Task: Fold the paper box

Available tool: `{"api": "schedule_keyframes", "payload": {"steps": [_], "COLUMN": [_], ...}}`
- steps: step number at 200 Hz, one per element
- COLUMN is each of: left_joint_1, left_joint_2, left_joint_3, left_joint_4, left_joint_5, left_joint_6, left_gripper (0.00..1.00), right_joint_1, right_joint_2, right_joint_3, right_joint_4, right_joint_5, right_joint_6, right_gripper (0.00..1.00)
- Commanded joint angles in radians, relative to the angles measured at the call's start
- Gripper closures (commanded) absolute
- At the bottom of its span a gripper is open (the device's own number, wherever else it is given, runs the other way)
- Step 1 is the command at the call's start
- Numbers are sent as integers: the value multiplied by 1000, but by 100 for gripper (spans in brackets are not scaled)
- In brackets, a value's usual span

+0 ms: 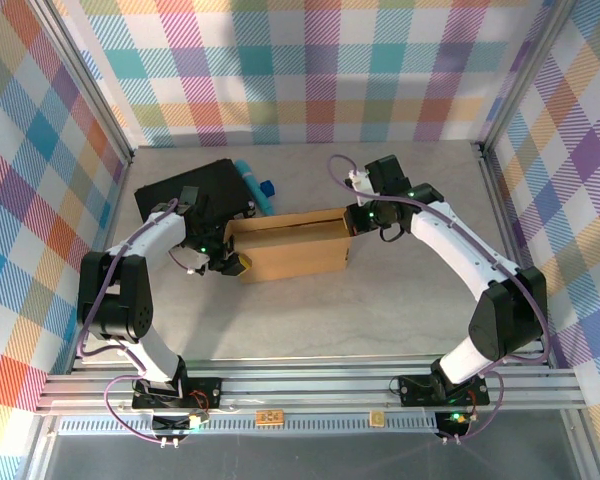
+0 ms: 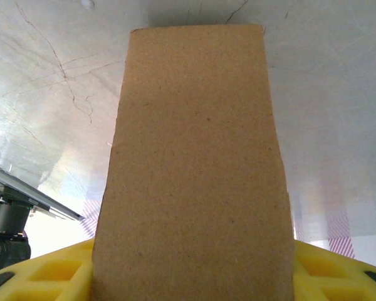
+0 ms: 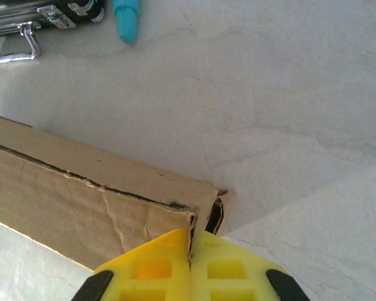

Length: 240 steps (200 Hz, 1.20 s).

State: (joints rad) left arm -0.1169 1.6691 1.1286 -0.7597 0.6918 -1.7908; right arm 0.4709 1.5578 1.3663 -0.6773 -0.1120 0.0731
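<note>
**Paper box (image 1: 290,250) beside the black case (image 1: 195,190), a claw at each end**

The paper box lies on the bench (image 1: 380,310) just beside the black case, with its long walls standing. The right claw (image 1: 352,215) is clenched on the end wall farthest from the case. The left claw (image 1: 235,263) sits at the end nearest the case. A cardboard flap covers the gap between its fingers (image 2: 50,279), and the claw grips the box.

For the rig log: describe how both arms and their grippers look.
Both the left arm and right arm have white links with black joints and bases. A purple cable loops along each, and small green lights glow near the wrists. The left gripper and right gripper carry yellow fingers with a moulded square-pocket grid.
</note>
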Motion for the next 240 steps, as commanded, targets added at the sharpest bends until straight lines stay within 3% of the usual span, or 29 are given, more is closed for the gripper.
{"api": "schedule_keyframes", "payload": {"steps": [1,126,212,240], "left_joint_1": [0,1,3,9], "left_joint_2": [24,49,63,62], "left_joint_3": [-13,-13,-7,-10], "left_joint_4": [-20,-4,20,41], "left_joint_5": [-81,-79,-73,-68], "left_joint_6": [-16,-19,-18,-5], "left_gripper": [100,100,100,85], "right_joint_1": [44,84,124,124], "right_joint_2": [-14,-62,-38,-23], "right_joint_3": [-32,-118,-169,-179], "right_joint_4": [36,46,99,107], "right_joint_5": [-40,91,157,175], "right_joint_6": [37,-19,28,21], "right_gripper": [100,100,100,100]}}
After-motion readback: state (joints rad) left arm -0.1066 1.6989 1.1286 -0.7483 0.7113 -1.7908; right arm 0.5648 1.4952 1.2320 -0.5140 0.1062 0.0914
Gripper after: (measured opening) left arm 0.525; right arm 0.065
